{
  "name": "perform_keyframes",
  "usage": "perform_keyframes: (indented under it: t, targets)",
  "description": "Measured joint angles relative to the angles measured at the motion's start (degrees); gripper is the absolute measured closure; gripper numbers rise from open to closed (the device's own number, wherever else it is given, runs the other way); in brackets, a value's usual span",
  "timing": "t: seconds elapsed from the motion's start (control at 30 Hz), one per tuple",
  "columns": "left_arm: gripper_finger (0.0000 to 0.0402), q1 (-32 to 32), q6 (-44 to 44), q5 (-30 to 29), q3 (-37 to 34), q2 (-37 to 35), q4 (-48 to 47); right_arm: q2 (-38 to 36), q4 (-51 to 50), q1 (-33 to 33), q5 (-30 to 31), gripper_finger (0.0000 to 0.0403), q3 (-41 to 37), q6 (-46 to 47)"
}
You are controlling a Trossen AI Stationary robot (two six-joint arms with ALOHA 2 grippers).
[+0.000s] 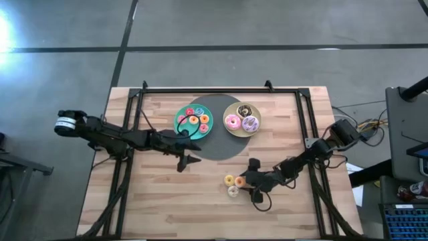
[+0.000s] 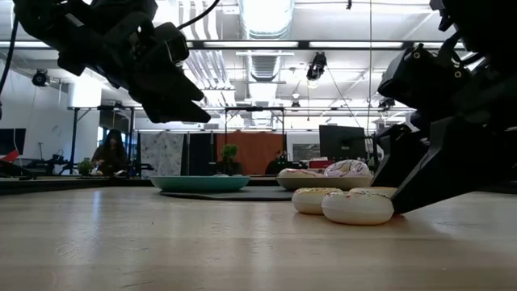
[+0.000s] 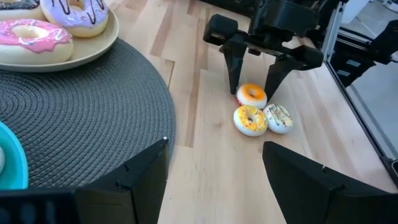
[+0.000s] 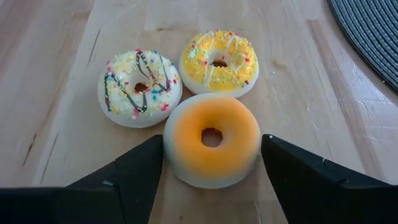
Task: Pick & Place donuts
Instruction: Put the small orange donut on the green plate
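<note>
Three tiny donuts lie together on the bare wood near the table's near-right: an orange one (image 4: 186, 146), a yellow-frosted one (image 4: 219, 62) and a white sprinkled one (image 4: 140, 87). My right gripper (image 4: 211, 144) is low over them, open, with a finger on each side of the orange donut. The left gripper (image 1: 192, 152) is open and raised above the edge of the dark mat (image 1: 217, 144), holding nothing. Several tiny donuts sit on the teal plate (image 1: 182, 127). The pink, lilac and chocolate donuts sit on the beige plate (image 1: 231, 131). My right gripper stands astride the orange donut's rim (image 4: 171, 158), coming slanting down from the table's right. Both fingers (image 4: 140, 165) reach the donut's edges, but I cannot tell whether they touch it. The donut lies flat on the table.
The yellow donut (image 1: 229, 179) and white donut (image 1: 233, 191) lie right against the orange one, toward the table's left. The mat and both plates are toward the far side. Black frame rails (image 1: 311, 127) run along the table's edges. Bare wood lies along the near edge.
</note>
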Motion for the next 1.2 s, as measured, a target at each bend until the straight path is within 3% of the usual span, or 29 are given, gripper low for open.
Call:
perform_keyframes:
  t: [0.63,1.0,1.2]
  targets:
    - [0.0168,-0.2,-2.16,0.0,-0.02,0.04,-5.43,-2.0,-0.19,-0.31,0.09,0.0208,0.09,-1.72]
    - [0.0168,-1.38,-3.66,-0.52,-1.02,0.04,-7.67,-6.4,-3.43,-2.22,0.17,0.0216,0.13,-4.37]
    - [0.0168,-2.94,-6.5,-2.28,-3.55,0.04,-7.37,-8.45,-3.49,-5.24,0.13,0.0216,1.38,-10.53]
